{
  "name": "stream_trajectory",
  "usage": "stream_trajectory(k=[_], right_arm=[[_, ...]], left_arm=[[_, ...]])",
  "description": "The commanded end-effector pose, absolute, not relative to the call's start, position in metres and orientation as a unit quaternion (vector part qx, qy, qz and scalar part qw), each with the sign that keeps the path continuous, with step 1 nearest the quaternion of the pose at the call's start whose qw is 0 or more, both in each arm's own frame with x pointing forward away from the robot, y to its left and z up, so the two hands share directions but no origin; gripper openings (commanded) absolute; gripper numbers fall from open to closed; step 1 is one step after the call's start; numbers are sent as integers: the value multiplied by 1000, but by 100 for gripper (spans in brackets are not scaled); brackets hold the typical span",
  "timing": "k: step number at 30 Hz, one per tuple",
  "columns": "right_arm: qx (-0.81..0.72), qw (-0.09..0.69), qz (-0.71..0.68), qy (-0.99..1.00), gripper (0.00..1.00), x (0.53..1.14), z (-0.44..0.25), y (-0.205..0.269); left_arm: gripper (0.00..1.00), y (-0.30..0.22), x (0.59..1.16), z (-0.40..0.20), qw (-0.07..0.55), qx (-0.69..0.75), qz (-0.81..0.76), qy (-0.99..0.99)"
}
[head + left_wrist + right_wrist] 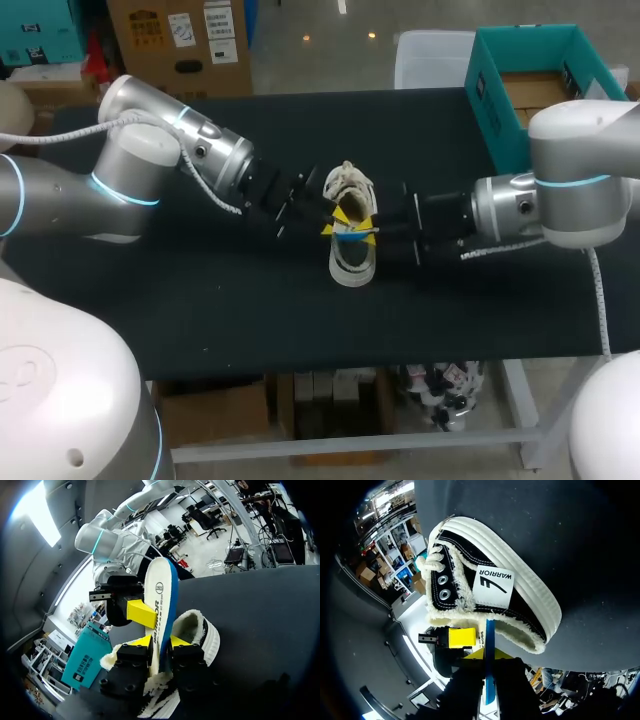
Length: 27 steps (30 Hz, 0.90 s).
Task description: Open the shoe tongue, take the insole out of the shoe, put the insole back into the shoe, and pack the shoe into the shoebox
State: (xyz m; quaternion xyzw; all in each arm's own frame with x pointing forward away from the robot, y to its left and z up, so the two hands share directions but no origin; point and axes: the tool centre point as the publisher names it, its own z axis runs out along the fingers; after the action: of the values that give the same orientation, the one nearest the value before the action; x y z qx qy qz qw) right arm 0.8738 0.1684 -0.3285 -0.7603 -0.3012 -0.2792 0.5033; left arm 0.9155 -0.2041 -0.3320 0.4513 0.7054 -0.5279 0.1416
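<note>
Left gripper opens around and right gripper pinches the white, blue-edged foam insole, upright above the black-and-white canvas sneaker on the black table.

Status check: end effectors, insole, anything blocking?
Left end effector opening around insole, right end effector shut on insole. Insole upright at shoe opening, lower end hidden. Shoebox far right, no obstruction seen.
</note>
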Motion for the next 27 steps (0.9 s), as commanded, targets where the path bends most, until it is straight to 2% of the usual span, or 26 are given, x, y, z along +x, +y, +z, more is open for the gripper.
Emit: stream_trajectory(k=[1, 2, 4, 6, 27], right_arm=[[-760, 504, -281, -301, 0, 875, -330, 169], [-760, 503, -281, -301, 0, 874, -330, 169], [-760, 502, -282, -301, 0, 874, -330, 169], [-760, 502, -282, -301, 0, 874, -330, 169], [-764, 505, -267, -299, 0, 907, -353, 168]], left_arm=[[62, -202, 907, -320, 147, 456, -529, 701], [49, -202, 905, -318, 148, 458, -531, 698], [31, -204, 904, -316, 148, 460, -532, 695], [2, -205, 904, -316, 147, 460, -533, 695], [0, -207, 928, -346, 137, 437, -520, 721]])
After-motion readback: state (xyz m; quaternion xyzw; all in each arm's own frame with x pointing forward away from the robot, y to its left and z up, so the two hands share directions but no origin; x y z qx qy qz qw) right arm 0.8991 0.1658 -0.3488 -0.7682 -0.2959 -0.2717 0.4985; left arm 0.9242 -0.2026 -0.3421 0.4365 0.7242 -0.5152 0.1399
